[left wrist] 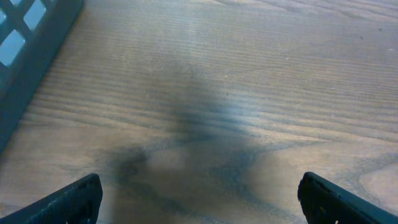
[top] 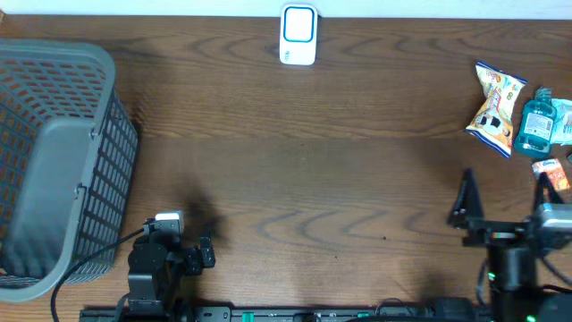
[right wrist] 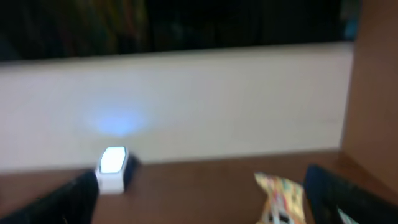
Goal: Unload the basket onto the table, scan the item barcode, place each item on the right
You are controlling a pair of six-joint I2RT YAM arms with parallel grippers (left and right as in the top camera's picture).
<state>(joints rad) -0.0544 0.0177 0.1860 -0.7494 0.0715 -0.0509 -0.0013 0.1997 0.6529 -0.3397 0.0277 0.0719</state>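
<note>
Wood-grain bench [top: 304,152] fills the overhead view. A white scanner [top: 298,34] stands at 12 o'clock by the far edge. A snack bag [top: 494,109] and a blue bottle [top: 539,123] lie side by side at 3 o'clock. Just below them is an orange packet [top: 554,173], too small to identify. A grey basket [top: 116,170] sits at 9 o'clock. The left arm [top: 147,268] crouches at 7 o'clock and the right arm [top: 509,250] at 5 o'clock, both cropped by the near edge.

The left wrist view shows the left gripper [left wrist: 202,208] spread wide and empty over blurred bare wood. Only its fingertips show, and the basket's corner is at 10 o'clock.

The right wrist view is soft. The right gripper [right wrist: 205,205] is also wide and empty, and points level toward the far wall. The scanner glows at 8 o'clock, and the snack bag at 5 o'clock is cut off below.
</note>
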